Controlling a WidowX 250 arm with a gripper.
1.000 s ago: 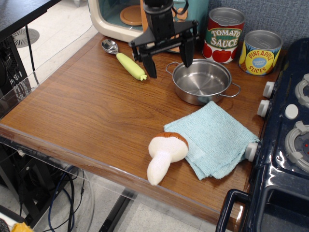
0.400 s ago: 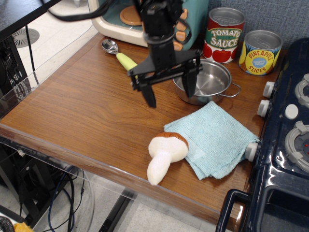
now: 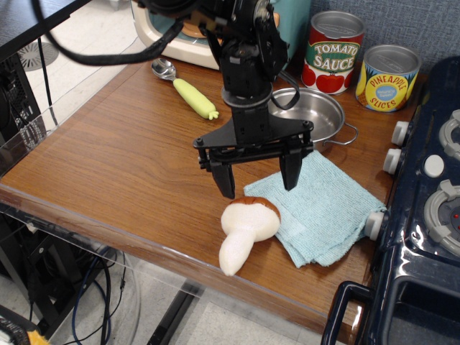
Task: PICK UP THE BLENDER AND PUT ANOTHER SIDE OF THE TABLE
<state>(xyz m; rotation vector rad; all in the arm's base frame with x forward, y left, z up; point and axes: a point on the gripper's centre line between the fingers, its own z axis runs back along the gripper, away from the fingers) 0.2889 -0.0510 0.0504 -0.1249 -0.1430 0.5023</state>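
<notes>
Near the table's [image 3: 122, 165] front edge we saw the blender [image 3: 246, 231] lying beside a cloth [image 3: 323, 205], the gripper [image 3: 257, 180] spread wide just above it.

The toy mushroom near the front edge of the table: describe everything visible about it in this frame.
The toy mushroom looks soft and plush, with a rounded cap, brown on top and cream lower down, and a thick white stem. It lies on its side on the wood-grain table, stem pointing toward the front edge, cap against the corner of the light blue cloth. The open gripper hangs just above the cap, one of its fingers on each side, not touching it.
</notes>
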